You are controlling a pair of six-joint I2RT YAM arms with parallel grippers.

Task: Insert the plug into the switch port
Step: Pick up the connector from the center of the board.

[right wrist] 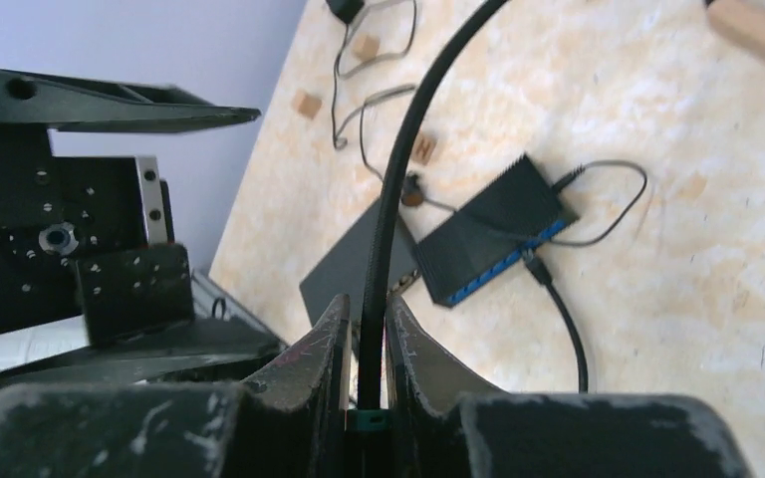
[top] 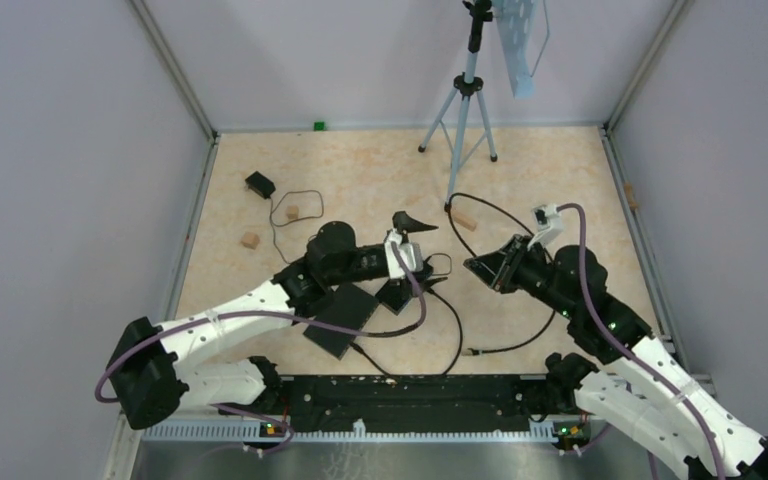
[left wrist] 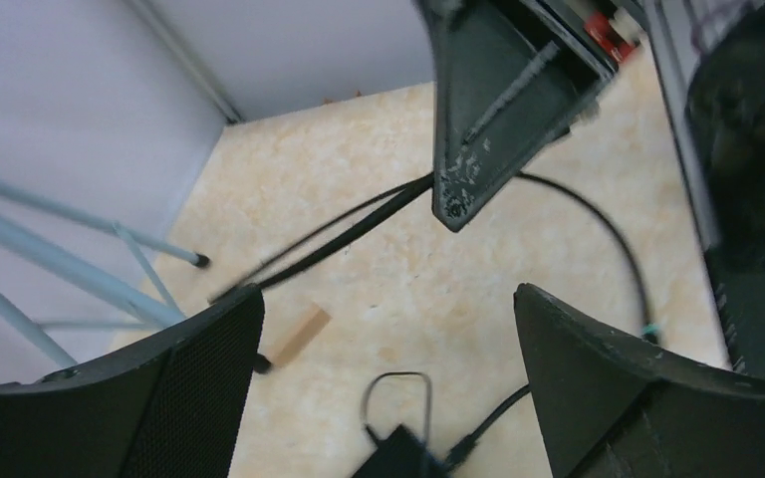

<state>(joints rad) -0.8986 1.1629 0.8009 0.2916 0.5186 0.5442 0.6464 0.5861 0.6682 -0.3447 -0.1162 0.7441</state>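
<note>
1. Take stock of the right hand [right wrist: 367, 309] first: closed to a narrow gap on the black cable [right wrist: 398, 179] rising from between its fingers.
2. Treat the plug as unconfirmed. Only a teal bit shows at the root of those fingers, and cannot tell whether the connector itself sits in the grip.
3. Note the left hand [left wrist: 388, 299] spread fully wide, holding nothing, near the switch [right wrist: 498, 224].
4. Locate the switch lying flat on the worktop [right wrist: 657, 119], well apart from the right hand, with its blue port row [right wrist: 508, 264] turned toward that hand and one other lead already seated in it.
5. Judge the step in hand as carrying the gripped cable end across to that row, with nothing from this cable inserted yet, as far as can be told.
6. Bring the end in low and level with the row, square to the switch face, and choose a free port clear of the seated lead.
7. Line up fully before pushing, then press straight along the port's axis with no twist or sideways lean.
8. Brace the back of the switch with the free left hand; probably a light box, likely to slide on the smooth worktop under the push.
9. Mind the slack loops lying around the switch, and route the approach above them to avoid a snag.
</note>
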